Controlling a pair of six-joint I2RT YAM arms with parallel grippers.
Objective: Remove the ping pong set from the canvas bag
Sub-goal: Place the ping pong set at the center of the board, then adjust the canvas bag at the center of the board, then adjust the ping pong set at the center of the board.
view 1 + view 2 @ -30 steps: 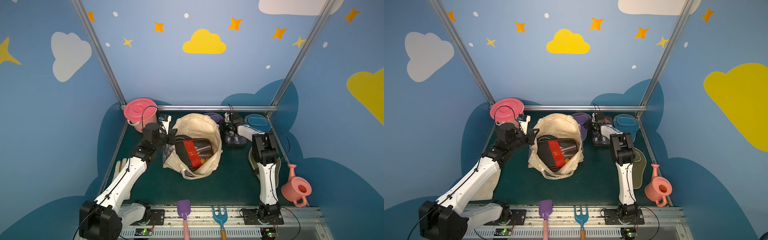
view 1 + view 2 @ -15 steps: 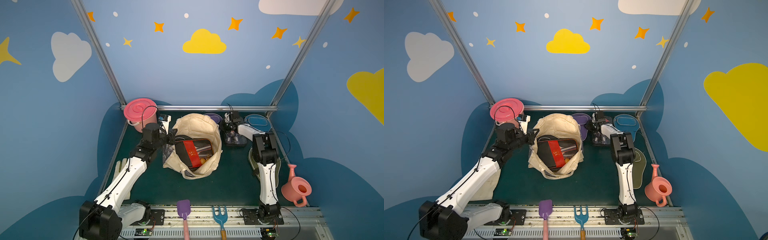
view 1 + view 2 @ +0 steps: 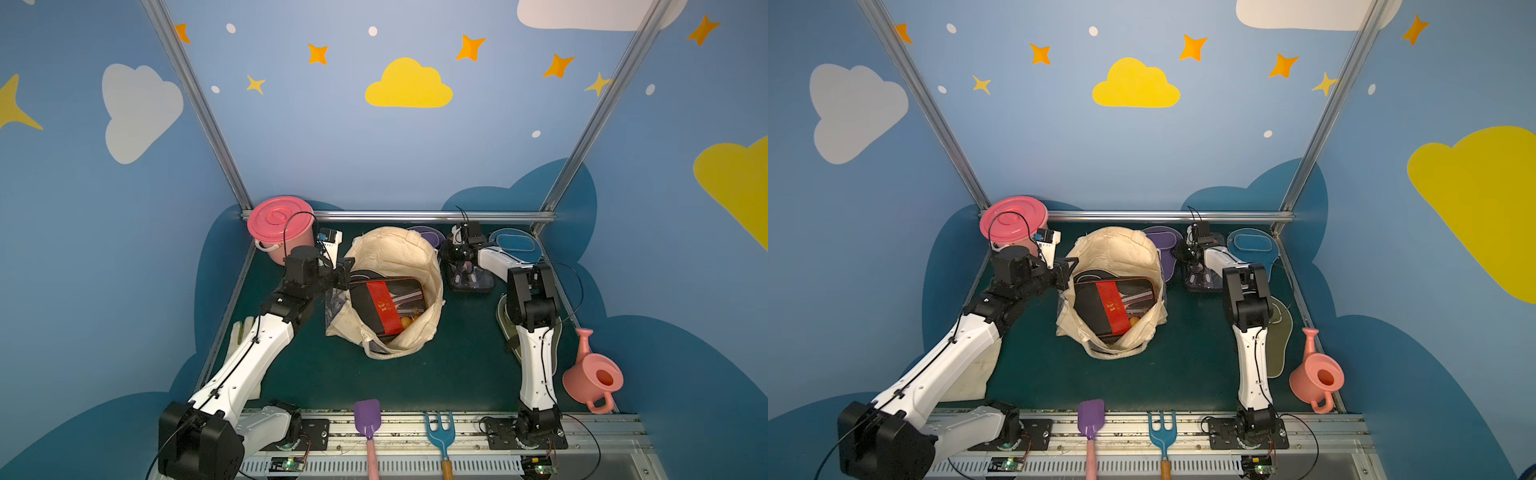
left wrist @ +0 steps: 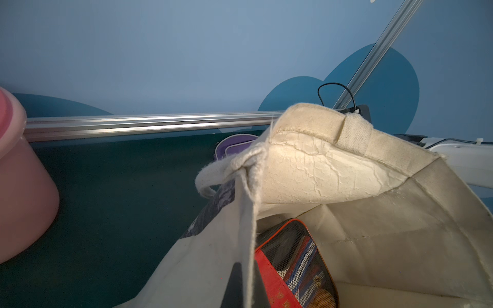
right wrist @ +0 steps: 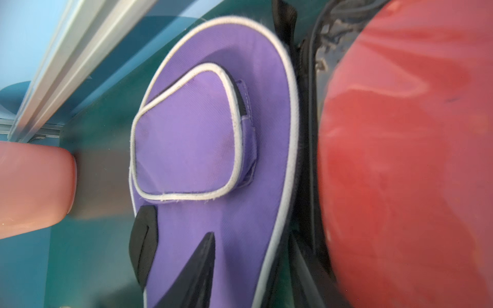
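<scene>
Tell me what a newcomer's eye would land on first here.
First, the open cream canvas bag in the middle of the dark green table, with a black-red case showing inside it. Next, the left pincer, clamped on the bag's rim on the robot's left side. Then the pink lidded bucket in the far left corner.

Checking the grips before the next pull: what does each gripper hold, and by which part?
The left gripper pinches the bag by its rim. The right gripper, open over the purple cover, holds nothing.
</scene>
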